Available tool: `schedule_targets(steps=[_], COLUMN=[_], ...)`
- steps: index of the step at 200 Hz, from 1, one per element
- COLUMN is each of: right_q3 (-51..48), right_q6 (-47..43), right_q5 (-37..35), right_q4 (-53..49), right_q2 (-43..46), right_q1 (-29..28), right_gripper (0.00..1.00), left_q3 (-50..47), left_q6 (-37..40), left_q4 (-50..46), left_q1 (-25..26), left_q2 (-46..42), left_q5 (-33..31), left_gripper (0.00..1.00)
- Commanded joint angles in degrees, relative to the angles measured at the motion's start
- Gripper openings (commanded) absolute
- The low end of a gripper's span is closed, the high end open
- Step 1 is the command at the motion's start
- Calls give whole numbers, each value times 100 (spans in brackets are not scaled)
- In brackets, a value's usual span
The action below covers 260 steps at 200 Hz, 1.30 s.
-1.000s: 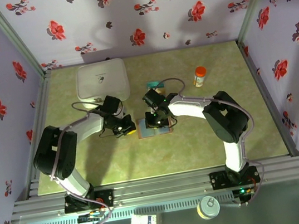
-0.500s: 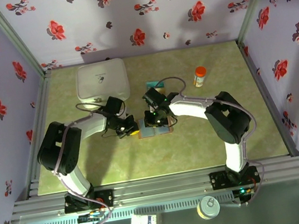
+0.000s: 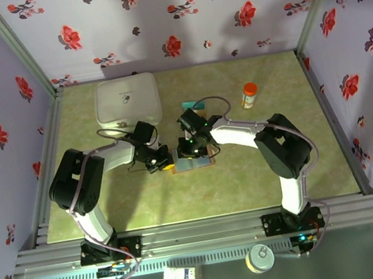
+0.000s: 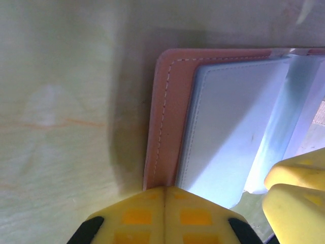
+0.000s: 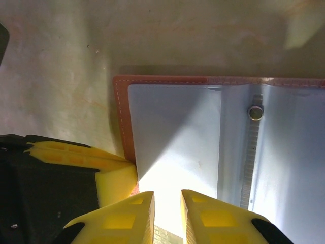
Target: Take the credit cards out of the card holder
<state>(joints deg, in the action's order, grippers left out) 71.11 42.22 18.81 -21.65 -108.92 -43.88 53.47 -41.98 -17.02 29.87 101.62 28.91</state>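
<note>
Card holder [image 3: 191, 164] lies opened flat near the middle of the green counter [image 3: 262, 177], between your two arms. Its grey-blue inside faces up, and the tan leather shows as a stitched rim around it. In the right wrist view you can see a small metal stud [image 5: 255, 112] on the fold between the two inner panels. The pockets read as plain grey-blue, and you cannot tell what sits inside them.

Your left fingers [image 4: 137, 217] are pressed together, tip against tip, at the holder's left side, where the stitched leather border runs under their tips. Your right fingers [image 5: 129, 216] stand just beside them over the left inner panel. They are parted by a narrow gap with nothing clearly caught between them.

Farther back on the counter, a thin teal piece [image 3: 193, 105] lies just behind the right arm's wrist, too small to identify. A white rounded box [image 3: 128, 99] sits at the back left, and an orange-capped bottle [image 3: 249, 95] stands at the back right, well apart from the holder.
</note>
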Motion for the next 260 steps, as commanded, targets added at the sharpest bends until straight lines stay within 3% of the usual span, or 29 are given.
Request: schedule_targets(steps=[1,52,130,260], right_q3=[157,123,103,-556], right_q6=[94,210,-42,164], right_q5=[192,452,-382,260], right_q4=[140,400,-304,679], right_q2=[-202,-426,-213,-84], right_q1=[2,-15,50,336], right_gripper=[22,22,20,19], left_q3=[89,23,-27,97], left_q6=[285,335,505,748], left_q4=[-636,-689,-840,-1004], left_q1=[19,4,-132,-438], left_q2=[-45,-129,-171,-146], left_q5=[-418,-490,-650,-696], left_gripper=[0,0,0,0])
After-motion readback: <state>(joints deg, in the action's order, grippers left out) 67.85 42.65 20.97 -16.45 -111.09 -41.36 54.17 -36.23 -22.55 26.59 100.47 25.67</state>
